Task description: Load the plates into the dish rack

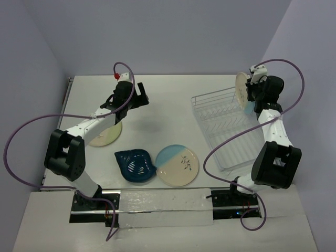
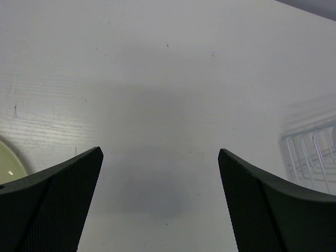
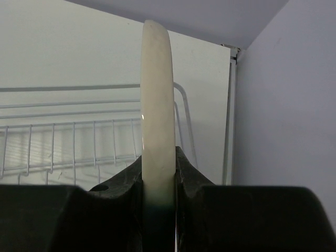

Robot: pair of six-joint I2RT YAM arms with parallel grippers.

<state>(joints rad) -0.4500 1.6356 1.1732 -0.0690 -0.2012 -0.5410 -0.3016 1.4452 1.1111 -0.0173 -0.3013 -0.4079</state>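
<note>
R hand [image 3: 158, 167] pinches a cream plate [image 3: 156, 79], standing on edge, at the far end of the dish rack [image 1: 231, 142]. L hand [image 2: 160, 151] is spread wide, nothing in it, left of the rack.

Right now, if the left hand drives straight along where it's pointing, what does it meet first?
Probably bare table: the open left hand frames only tabletop. The dish rack sits off to the right of that line, though depth is hard to judge.
</note>
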